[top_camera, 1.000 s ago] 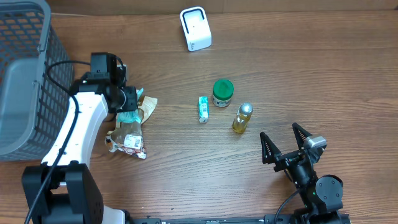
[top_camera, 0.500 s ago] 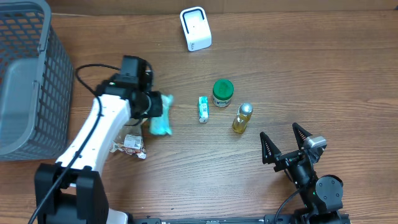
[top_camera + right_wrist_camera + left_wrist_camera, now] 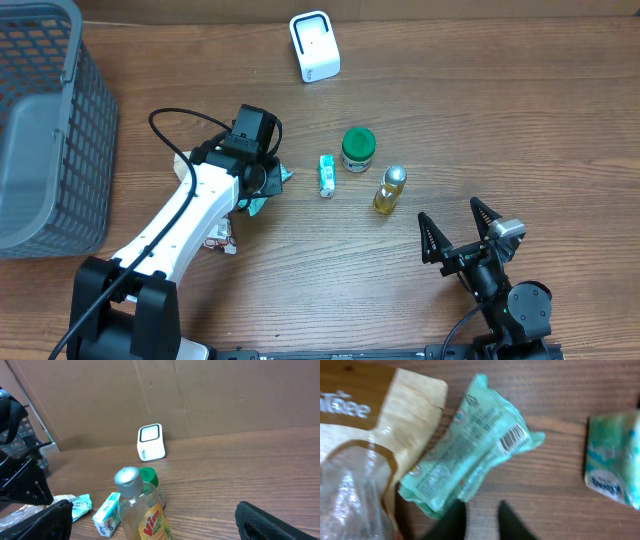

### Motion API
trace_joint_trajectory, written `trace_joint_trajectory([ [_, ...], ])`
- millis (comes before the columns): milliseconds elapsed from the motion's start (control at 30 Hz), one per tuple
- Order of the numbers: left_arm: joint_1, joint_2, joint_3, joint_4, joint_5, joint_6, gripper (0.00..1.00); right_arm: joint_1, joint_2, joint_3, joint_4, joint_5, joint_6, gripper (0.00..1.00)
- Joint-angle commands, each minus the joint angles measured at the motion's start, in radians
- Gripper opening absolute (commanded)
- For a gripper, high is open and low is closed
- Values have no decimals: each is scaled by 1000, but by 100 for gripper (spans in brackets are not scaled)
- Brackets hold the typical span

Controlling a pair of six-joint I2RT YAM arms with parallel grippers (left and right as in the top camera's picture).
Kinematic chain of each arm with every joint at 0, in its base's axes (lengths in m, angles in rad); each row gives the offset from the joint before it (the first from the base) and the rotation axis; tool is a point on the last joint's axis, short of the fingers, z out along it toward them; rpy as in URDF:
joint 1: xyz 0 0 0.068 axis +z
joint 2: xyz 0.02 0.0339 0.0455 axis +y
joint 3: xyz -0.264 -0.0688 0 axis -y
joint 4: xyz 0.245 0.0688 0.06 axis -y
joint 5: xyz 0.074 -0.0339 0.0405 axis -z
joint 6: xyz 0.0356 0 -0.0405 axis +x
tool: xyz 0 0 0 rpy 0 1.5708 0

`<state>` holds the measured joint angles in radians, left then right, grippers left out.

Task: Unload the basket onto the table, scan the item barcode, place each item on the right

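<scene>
A: Left end of the worktop (image 3: 520,110)?
B: One grey mesh basket (image 3: 40,120). To its right, nearer, one brown-and-clear pouch (image 3: 365,435), lying flat.
A: Left hand?
B: Left hand (image 3: 481,519), above the teal packet (image 3: 470,445). Fingers (image 3: 452,522) are close together with a strip of bare wood between them. One tip overlaps the packet's near edge. Gripping or not: cannot tell.
A: Packet?
B: Against the pouch's right edge, barcode (image 3: 512,439) face up.
A: Further right?
B: One small teal-and-white box (image 3: 326,174), near the packet. One white scanner (image 3: 315,46) at the far edge, well apart from the packet. One green-lidded jar (image 3: 358,148). One yellow bottle (image 3: 390,190) with a silver cap, upright, just beside the jar.
A: Right hand?
B: Right hand (image 3: 462,238), near right, fingers spread wide, empty, apart from every item.
</scene>
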<state>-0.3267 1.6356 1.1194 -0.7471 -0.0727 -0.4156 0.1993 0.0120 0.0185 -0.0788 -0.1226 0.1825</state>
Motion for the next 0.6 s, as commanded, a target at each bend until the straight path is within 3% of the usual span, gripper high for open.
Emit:
trace_joint_trajectory([
  [0, 18, -20, -4, 21, -61, -11, 4, 8, -5, -10, 5, 9, -8, 100],
  [300, 19, 48, -4, 72, -58, -11, 4, 8, -5, -10, 5, 9, -8, 100],
  [567, 19, 242, -4, 95, -24, -4, 4, 8, -5, -10, 5, 9, -8, 100],
])
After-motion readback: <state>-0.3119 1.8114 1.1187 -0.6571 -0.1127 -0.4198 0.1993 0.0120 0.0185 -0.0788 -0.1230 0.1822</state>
